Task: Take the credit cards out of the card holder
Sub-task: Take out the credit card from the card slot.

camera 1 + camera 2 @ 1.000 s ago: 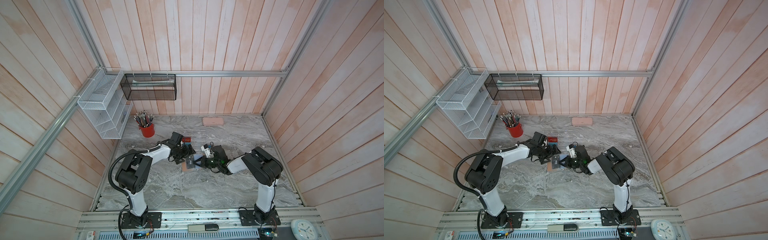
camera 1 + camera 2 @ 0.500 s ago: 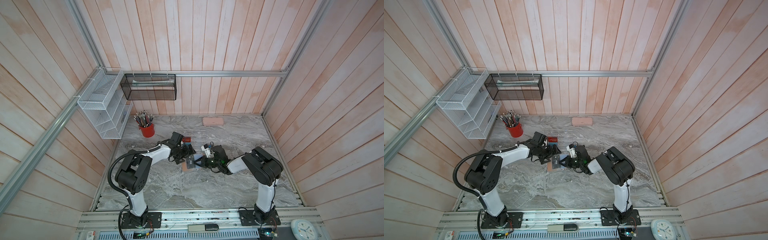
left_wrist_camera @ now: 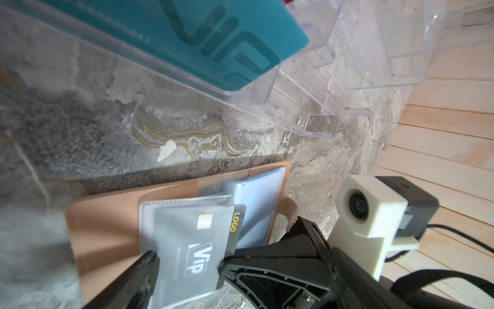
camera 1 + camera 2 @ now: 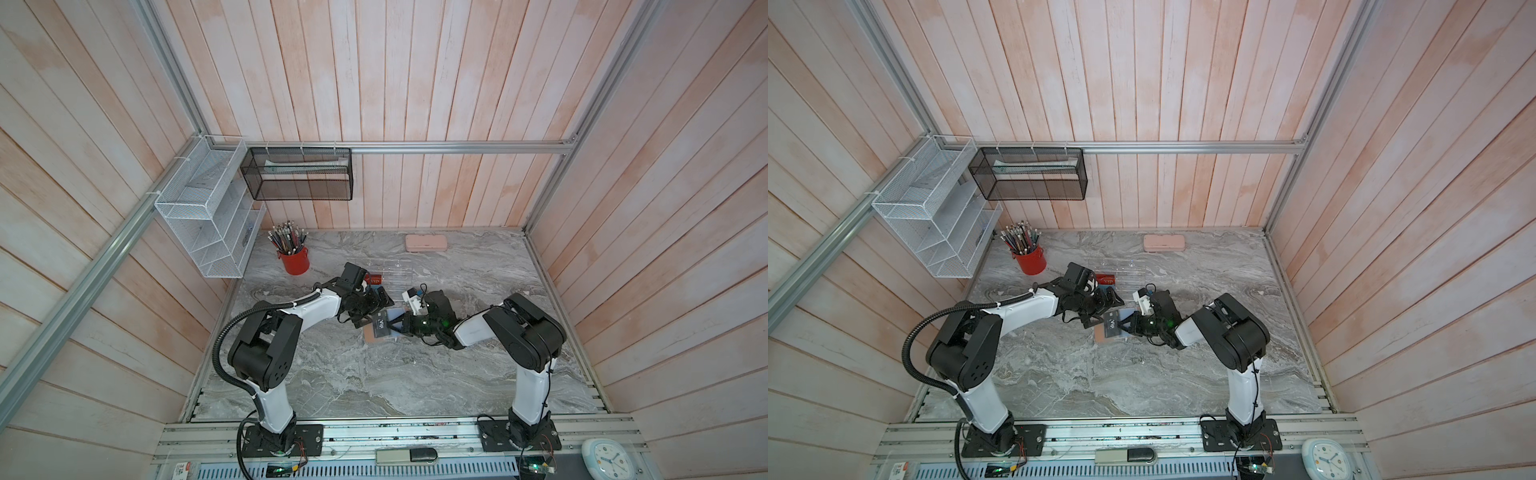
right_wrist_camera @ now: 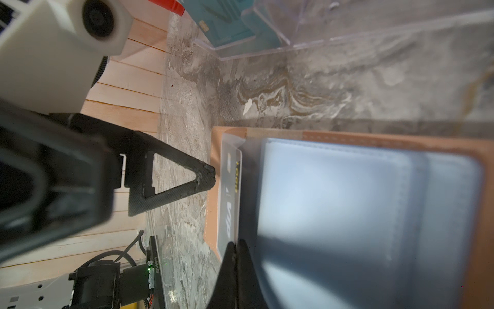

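- The last withdrawal is judged to be in hand. The teal card [image 3: 213, 34] is stood in the clear rack [image 3: 347, 67], with the red card [image 4: 375, 277] at the rack's end.
- The black card [image 3: 197, 240] sits inside a clear sleeve of the card holder [image 3: 107, 219]. The holder lies opened on the marble table [image 4: 374, 374] between the two arms.
- The left gripper [image 4: 374, 311] is spread wide and empty, with one finger [image 3: 145, 270] set just beside the sleeve.
- The right gripper [image 5: 235, 248] is closed tight at the edge of the sleeves — whether a leaf is pinched there cannot be told.
- Next, the card's exposed edge would need to be straddled and clamped by the left jaws. It would then be drawn out along the sleeve while the holder is kept pinned.
- The approach is crowded by the right fingers and the loose pale sleeves, and the rack stands near. The pencil cup [image 4: 294, 259] and the pink case [image 4: 427, 242] are well apart.
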Available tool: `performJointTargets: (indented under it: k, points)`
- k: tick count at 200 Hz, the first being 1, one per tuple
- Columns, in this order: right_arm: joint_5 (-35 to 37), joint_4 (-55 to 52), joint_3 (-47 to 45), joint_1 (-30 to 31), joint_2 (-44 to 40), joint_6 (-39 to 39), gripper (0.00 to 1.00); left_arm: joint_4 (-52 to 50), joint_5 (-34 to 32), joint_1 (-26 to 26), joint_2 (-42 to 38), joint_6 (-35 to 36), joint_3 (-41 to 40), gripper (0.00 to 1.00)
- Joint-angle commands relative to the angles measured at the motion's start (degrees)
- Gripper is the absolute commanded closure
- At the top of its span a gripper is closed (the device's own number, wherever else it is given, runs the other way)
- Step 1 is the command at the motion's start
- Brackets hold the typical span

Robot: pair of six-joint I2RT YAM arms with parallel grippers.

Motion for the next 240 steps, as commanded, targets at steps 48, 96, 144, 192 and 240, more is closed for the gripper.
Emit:
performJointTargets:
  k: [48, 96, 144, 192, 240]
  points:
    - [0.1, 0.2, -0.2, 0.4, 0.5, 0.1, 1.0, -0.1, -2.7, -0.9, 3.5, 1.4, -0.8, 0.0]
    - [0.0, 0.7, -0.5, 0.6, 0.4, 0.4, 1.0, -0.9, -5.0, -1.1, 6.2, 1.8, -1.8, 0.0]
    - [0.5, -0.1, -0.5, 0.4, 0.1, -0.1, 0.98, -1.2, -6.4, -1.1, 6.8, 1.8, -3.8, 0.0]
    - [0.3, 1.1, -1.2, -0.4, 0.1, 0.3, 0.98, -1.9, -7.3, -1.1, 6.4, 2.0, -4.3, 0.0]
    - [0.0, 0.9, -1.2, -0.5, -0.1, 0.1, 0.98, -2.7, -8.2, -1.1, 7.2, 2.6, -4.2, 0.0]
